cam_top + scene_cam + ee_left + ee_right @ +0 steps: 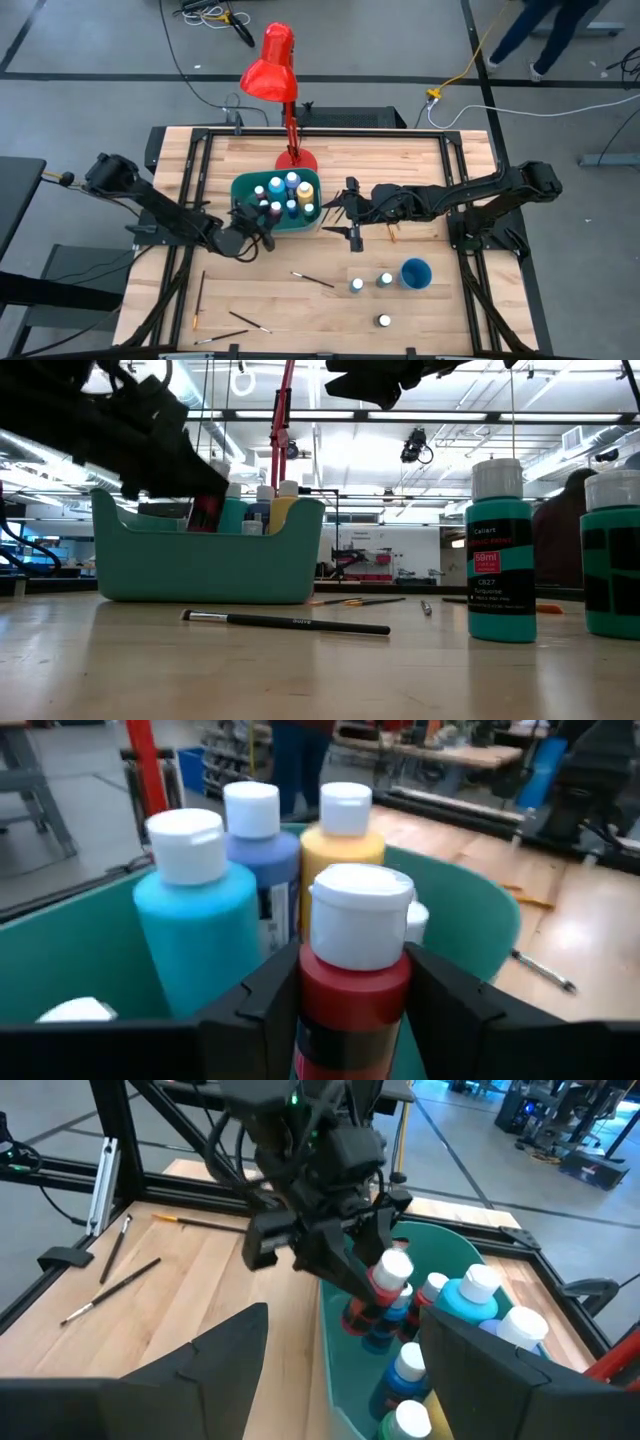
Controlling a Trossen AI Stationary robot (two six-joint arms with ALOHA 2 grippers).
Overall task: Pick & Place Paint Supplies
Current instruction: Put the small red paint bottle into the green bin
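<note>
A teal bin [300,222] stands at the table's middle with several white-capped paint bottles [195,910] upright in it. My left gripper [260,216] reaches over the bin's left end and is shut on a red, white-capped bottle [352,982]. My right gripper [346,213] hovers open just right of the bin, holding nothing. Three loose bottles [357,285] stand on the table at the near right. Thin dark brushes [312,280] lie flat on the near part of the table. My left gripper pinches the red bottle's body [305,1010] between its two fingers [262,1012], just below the white cap. The fingers come nearly level from the table's left side. The bottle is upright with its lower part inside the bin; the bin wall hides whether it rests on the bottom.
A small blue cup [416,273] stands beside the loose bottles. A red desk lamp [272,68] rises behind the bin. More brushes [200,300] lie at the near left. Black frame rails [190,160] run along the table's edges.
</note>
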